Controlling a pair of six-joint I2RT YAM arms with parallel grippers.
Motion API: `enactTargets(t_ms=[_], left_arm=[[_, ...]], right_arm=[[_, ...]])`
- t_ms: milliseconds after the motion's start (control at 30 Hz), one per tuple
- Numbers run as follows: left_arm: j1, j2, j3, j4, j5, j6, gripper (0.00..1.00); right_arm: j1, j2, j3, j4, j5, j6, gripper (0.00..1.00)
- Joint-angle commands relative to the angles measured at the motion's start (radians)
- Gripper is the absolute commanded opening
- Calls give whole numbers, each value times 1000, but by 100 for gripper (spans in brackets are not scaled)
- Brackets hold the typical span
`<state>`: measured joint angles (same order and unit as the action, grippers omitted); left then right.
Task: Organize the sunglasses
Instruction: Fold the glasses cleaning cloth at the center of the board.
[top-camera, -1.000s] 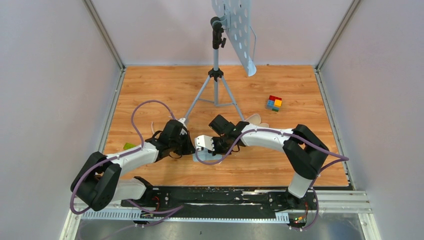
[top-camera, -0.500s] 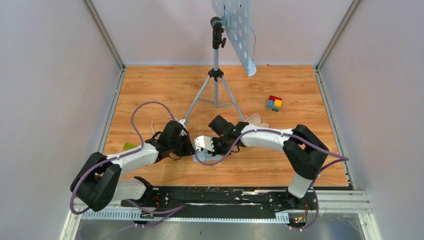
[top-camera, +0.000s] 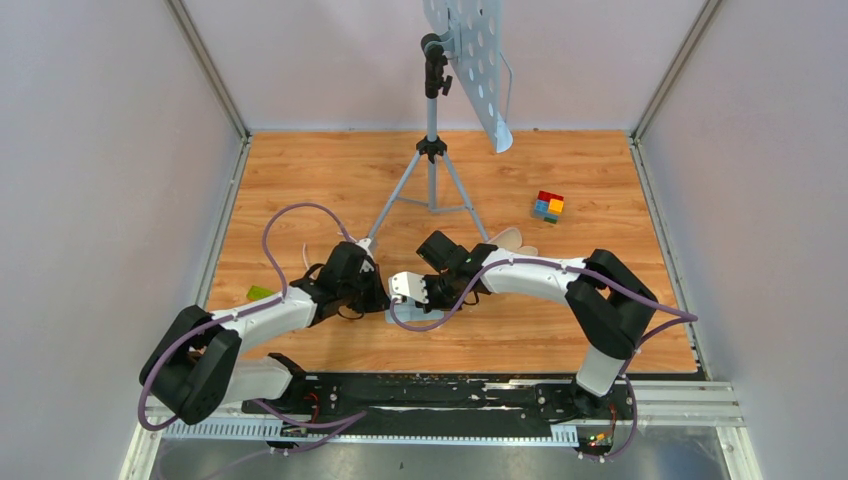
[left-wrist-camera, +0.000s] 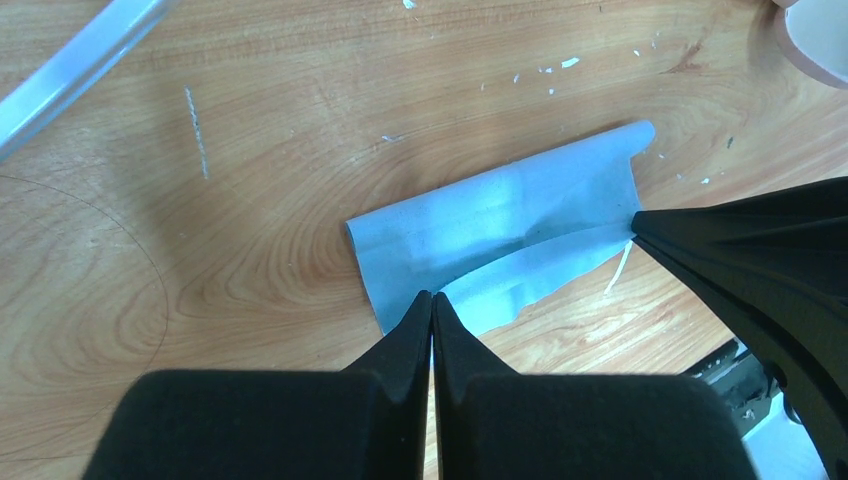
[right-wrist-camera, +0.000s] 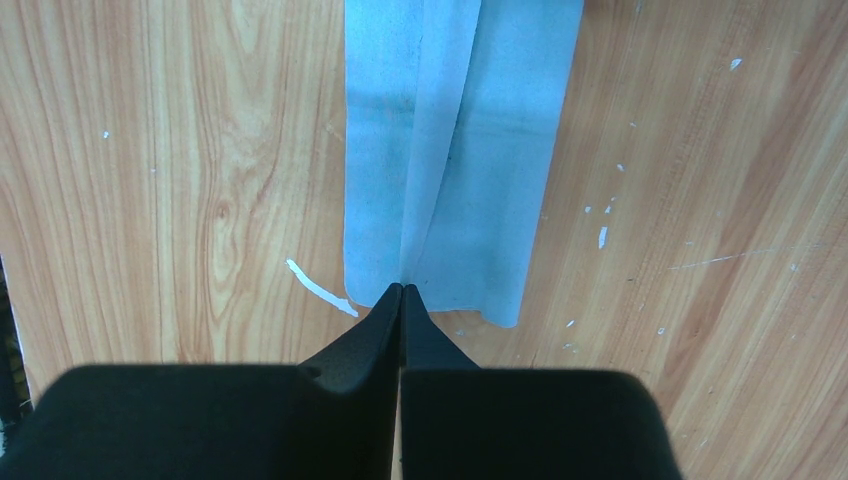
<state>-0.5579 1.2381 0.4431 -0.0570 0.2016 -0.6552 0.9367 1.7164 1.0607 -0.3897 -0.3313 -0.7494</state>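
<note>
Pinching creased blue-grey cloth (left-wrist-camera: 480, 220) at opposite edges: left pincer (left-wrist-camera: 432, 305), right pincer (right-wrist-camera: 402, 292) clamped.

Pale lilac walls (top-camera: 100, 150) are boxing in the wooden tabletop (top-camera: 300, 170), and a grey tripod (top-camera: 432, 170) is standing at the back, holding a perforated white panel (top-camera: 470, 60) under even light.

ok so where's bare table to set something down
Bare wood: the far left corner beside the tripod, the right side past the blocks, and the near strip in front of the cloth. It is crowded mid-table, where the left hand and right hand pinch that cloth.
</note>
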Motion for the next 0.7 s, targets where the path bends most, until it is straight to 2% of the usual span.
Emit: enactTargets(t_ms=[0,300,667], left_arm=[[-12,-7,-14,16,12,-3,0],[-17,-16,-15,16,23,-6,0],[-17,-45,-26,-1,-6,-6,0]], right_arm=[[17,-20,-24,-40,-10,2,0],[25,-27,-30,-53,-13,-11,2],[27,-31,-12,-60,-28,18,12]])
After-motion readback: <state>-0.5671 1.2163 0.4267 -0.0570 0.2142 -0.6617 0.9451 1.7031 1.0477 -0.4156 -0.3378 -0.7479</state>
